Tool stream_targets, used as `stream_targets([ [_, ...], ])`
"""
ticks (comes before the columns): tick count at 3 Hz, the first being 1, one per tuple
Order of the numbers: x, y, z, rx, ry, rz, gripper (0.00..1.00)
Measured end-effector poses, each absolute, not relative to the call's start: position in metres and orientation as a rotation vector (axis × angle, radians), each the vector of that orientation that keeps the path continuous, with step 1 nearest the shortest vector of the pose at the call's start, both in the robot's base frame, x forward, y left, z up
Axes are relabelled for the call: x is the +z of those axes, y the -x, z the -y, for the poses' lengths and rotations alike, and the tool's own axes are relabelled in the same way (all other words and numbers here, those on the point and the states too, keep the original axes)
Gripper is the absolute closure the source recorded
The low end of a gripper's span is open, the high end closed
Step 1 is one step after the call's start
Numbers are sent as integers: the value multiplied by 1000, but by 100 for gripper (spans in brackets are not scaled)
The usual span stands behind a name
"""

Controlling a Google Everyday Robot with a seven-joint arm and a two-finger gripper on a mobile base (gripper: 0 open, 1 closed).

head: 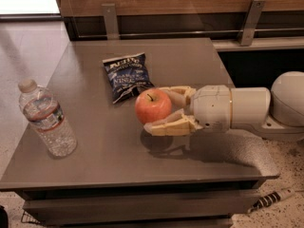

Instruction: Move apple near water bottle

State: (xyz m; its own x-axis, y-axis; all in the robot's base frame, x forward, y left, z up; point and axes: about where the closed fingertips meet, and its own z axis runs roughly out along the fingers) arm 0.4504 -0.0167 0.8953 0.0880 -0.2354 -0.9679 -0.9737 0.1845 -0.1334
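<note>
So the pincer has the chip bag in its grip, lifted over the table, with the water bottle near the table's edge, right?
Not quite: the camera view shows the pincer gripping the apple; the chip bag lies flat on the table. The rest holds, water bottle near the edge.

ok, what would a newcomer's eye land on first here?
First, the red apple clamped in the robot's hand, which reaches in from the right and holds it above the middle of the grey table, shadow beneath. Next, the water bottle standing upright near the table's left edge, well apart from the apple. A dark blue chip bag lies flat just behind the apple.
</note>
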Motion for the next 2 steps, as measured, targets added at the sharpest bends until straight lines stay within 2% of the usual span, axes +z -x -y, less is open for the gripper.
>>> stream_targets([
  [2, 834, -423, -48, 945, 1286, -1359, 100],
])
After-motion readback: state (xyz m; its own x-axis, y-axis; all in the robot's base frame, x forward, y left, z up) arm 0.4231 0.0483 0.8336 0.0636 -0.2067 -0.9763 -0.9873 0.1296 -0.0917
